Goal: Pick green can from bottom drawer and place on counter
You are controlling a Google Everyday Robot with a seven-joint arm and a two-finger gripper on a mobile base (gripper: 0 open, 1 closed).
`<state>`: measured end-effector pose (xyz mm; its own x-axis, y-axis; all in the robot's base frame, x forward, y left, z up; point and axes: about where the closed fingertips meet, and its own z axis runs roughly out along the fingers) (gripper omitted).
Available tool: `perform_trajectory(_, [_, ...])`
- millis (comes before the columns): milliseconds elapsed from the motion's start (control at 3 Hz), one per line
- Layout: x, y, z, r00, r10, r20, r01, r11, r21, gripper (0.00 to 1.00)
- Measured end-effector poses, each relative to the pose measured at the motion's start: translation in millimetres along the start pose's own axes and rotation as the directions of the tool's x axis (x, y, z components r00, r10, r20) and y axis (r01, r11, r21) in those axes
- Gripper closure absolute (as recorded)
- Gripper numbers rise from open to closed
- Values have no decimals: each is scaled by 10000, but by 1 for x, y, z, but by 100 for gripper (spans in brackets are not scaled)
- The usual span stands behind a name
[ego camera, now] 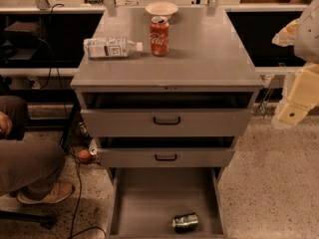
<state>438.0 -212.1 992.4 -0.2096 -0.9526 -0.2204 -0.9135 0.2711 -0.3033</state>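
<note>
The green can (pixel 185 222) lies on its side on the floor of the bottom drawer (pixel 144 203), near the front and right of centre. The bottom drawer is pulled fully open. The counter (pixel 209 54) is the grey top of the cabinet. My gripper (pixel 294 106) is at the right edge of the view, to the right of the cabinet and higher than the counter. It is well above the green can, off to its right, and holds nothing that I can see.
On the counter stand a red Coca-Cola can (pixel 159 35) and a pale bowl (pixel 161 8), with a water bottle (pixel 110 47) lying on its side. The two upper drawers (pixel 166 121) are partly open. A seated person's leg and shoe (pixel 35 178) and cables are on the left.
</note>
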Motion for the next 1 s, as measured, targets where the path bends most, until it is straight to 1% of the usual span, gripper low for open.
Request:
perform_trajectory(333, [0,0,0,10000,0,1,0,10000,2,0])
perform_trajectory(667, [11,8,40,9996,-9,-297,-5,9989,-473,0])
perform_trajectory(1000, [32,32,122,9996,85,-284,-128,9877,-1561,0])
